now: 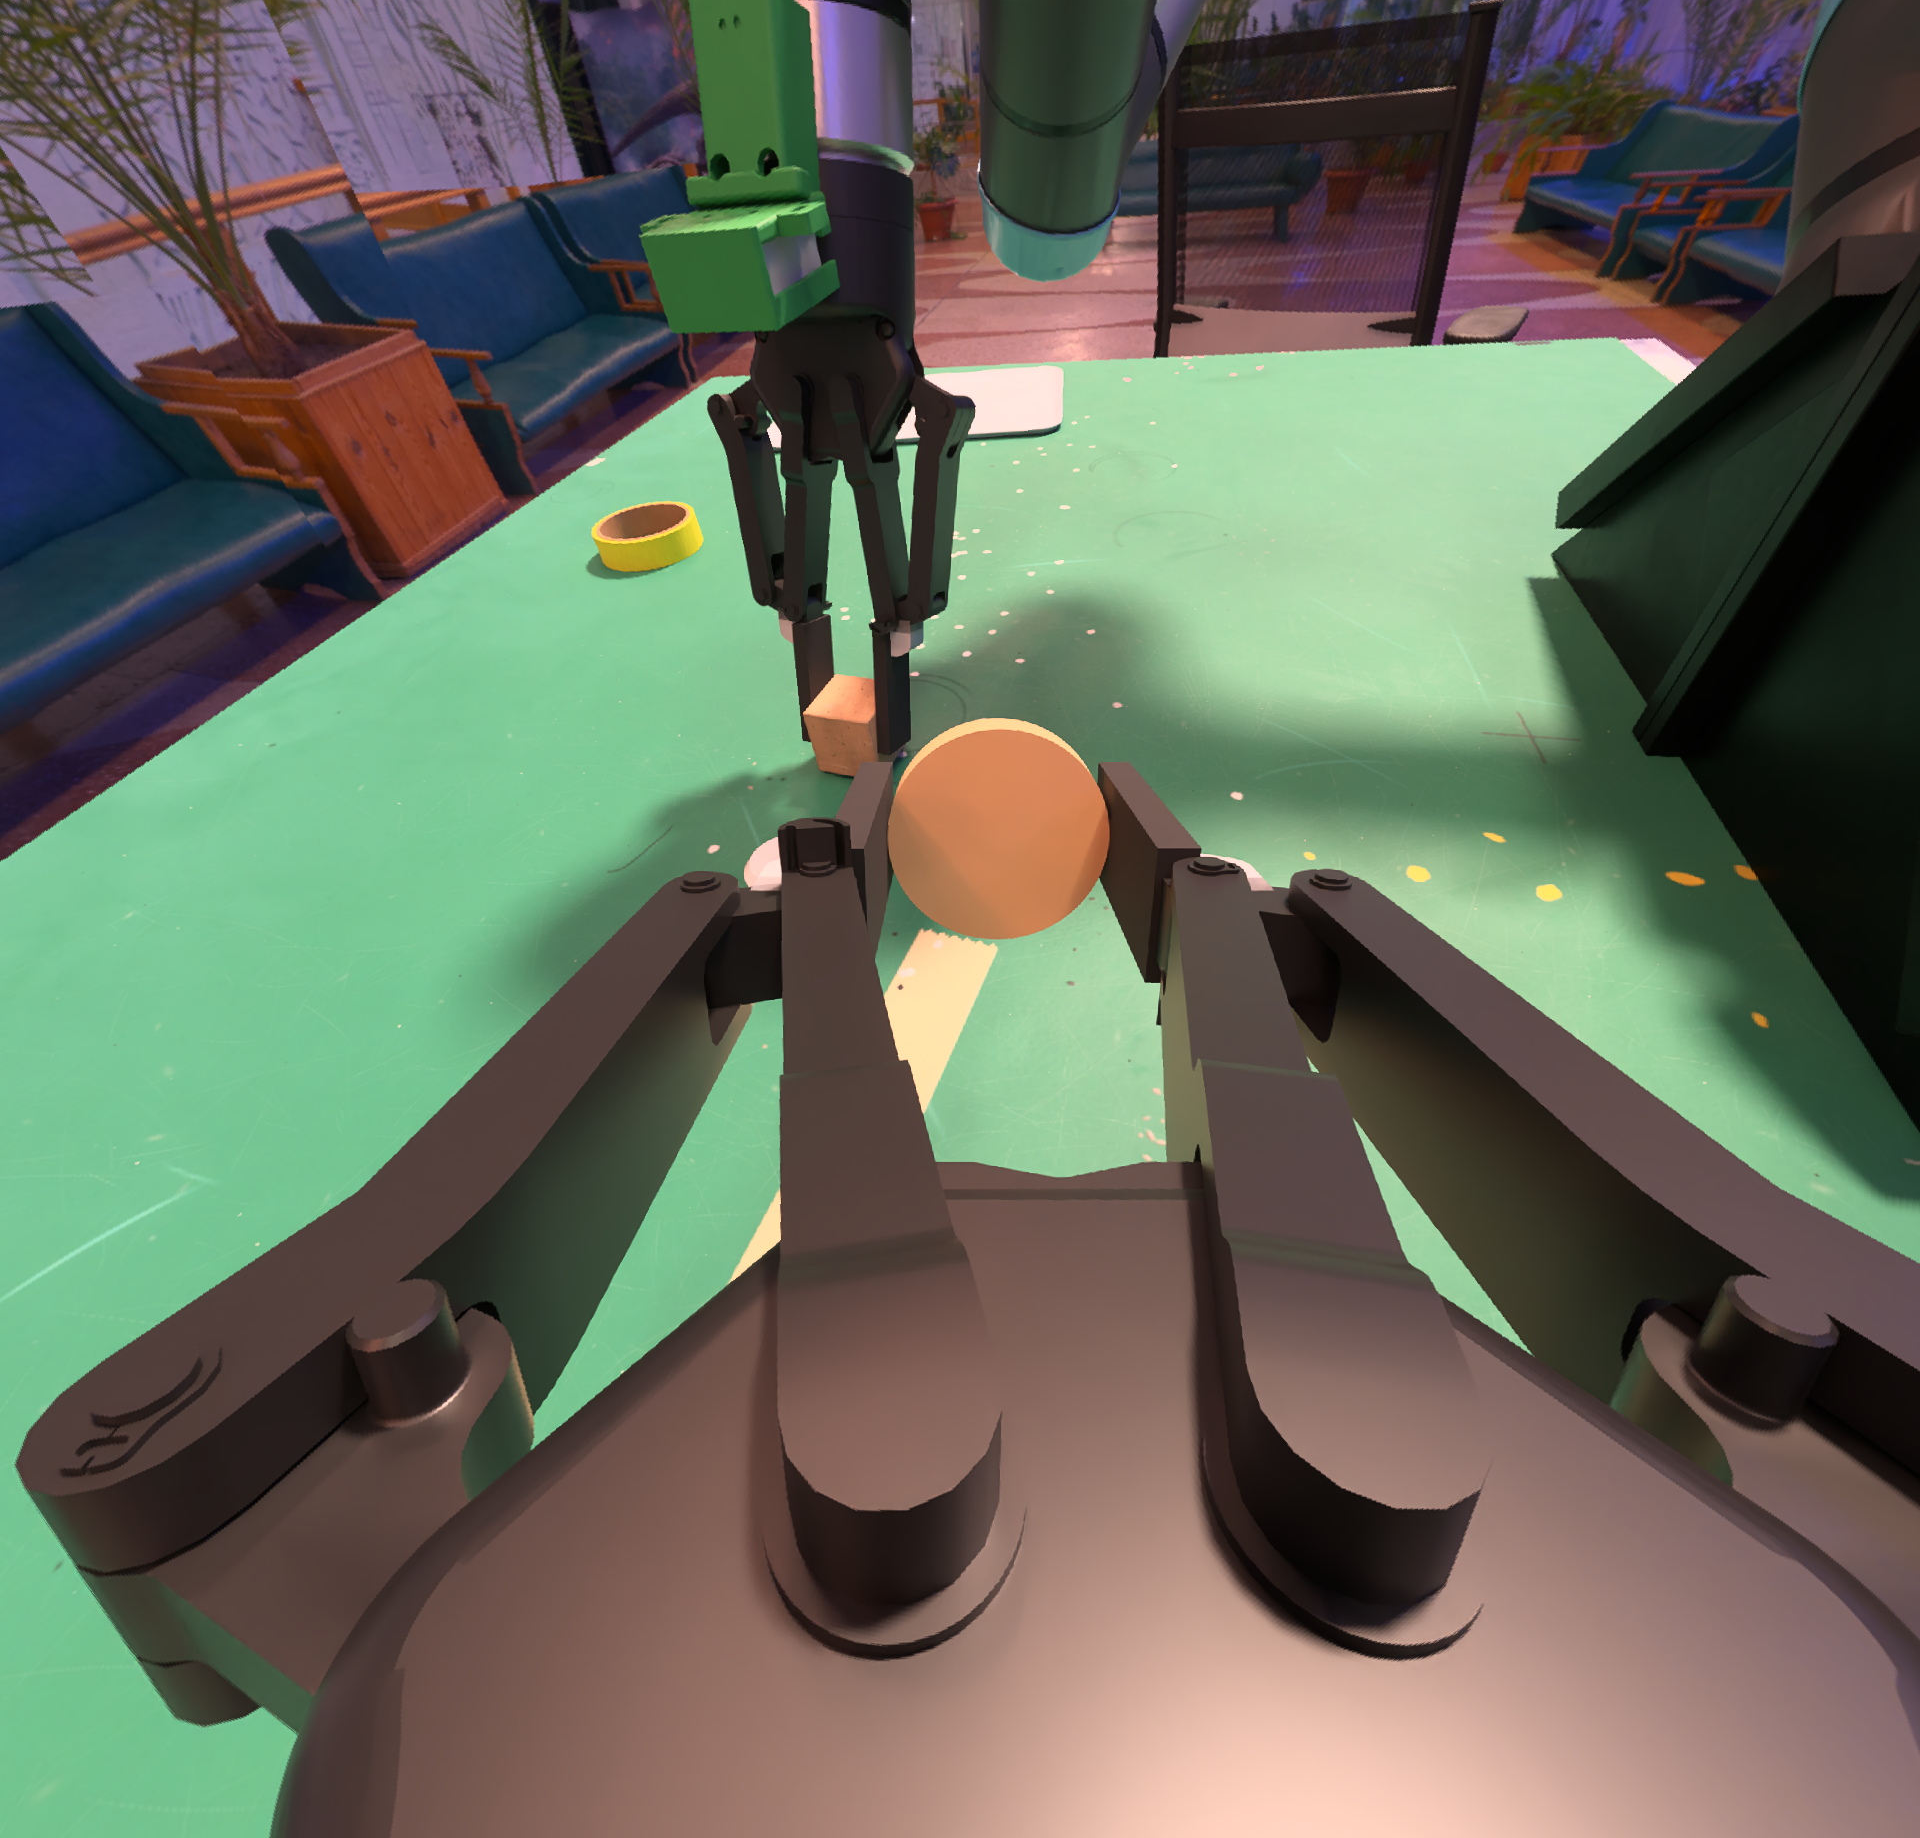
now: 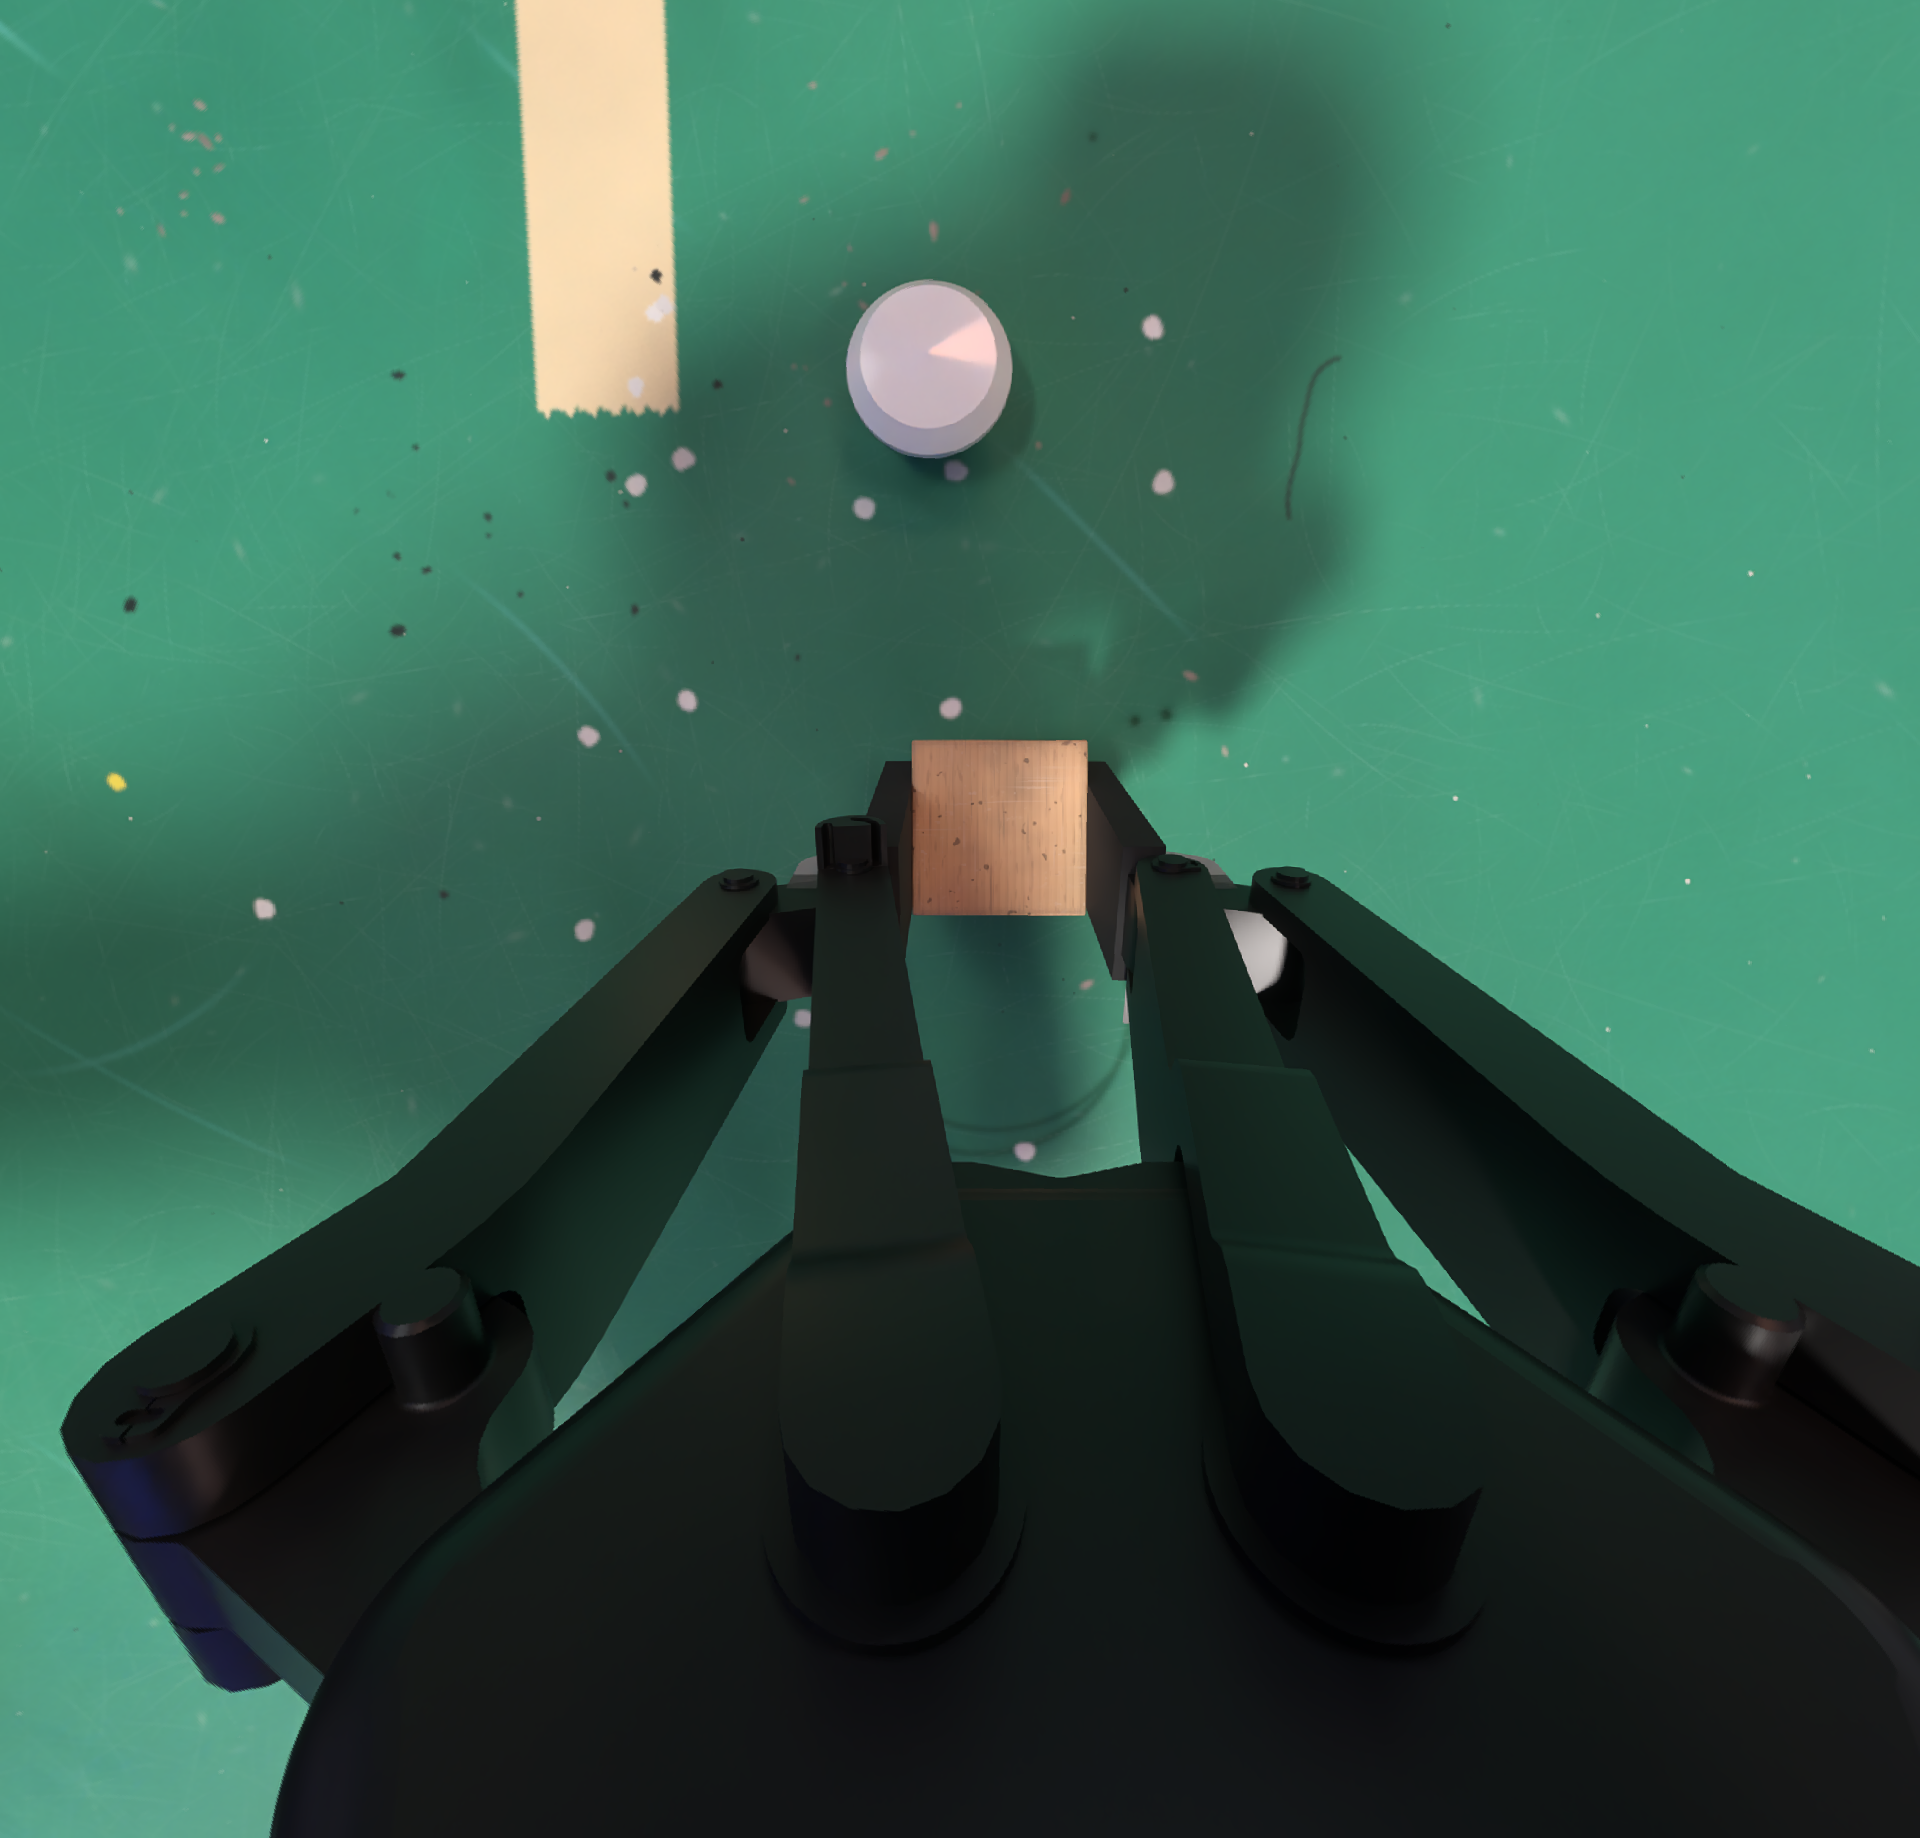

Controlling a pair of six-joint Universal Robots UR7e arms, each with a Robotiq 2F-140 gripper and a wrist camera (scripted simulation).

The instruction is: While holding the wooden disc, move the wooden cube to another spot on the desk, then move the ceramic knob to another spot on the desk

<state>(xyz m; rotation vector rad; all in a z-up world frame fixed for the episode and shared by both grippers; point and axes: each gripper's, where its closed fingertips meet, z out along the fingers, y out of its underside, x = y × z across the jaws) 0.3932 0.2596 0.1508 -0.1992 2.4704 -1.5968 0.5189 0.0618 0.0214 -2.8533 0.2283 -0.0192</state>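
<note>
My left gripper [image 1: 995, 786] is shut on the round wooden disc [image 1: 997, 832] and holds it on edge above the green desk [image 1: 312, 1009]. My right gripper [image 2: 1000, 780] points straight down, its pads pressed on both sides of the wooden cube [image 2: 1000, 827] at desk level. It also shows in the left wrist view [image 1: 854, 737], just beyond the disc, with the cube [image 1: 836, 739] between its fingers. The white ceramic knob [image 2: 928, 367] stands upright on the desk a short way from the cube. In the left wrist view only a sliver of the knob [image 1: 762, 866] shows behind my left finger.
A cream tape strip [image 2: 597, 167] lies flat beside the knob. A yellow tape roll [image 1: 646, 534] sits at the far left and a white pad [image 1: 1023, 398] at the desk's far edge. A dark box [image 1: 1766, 593] rises at the right.
</note>
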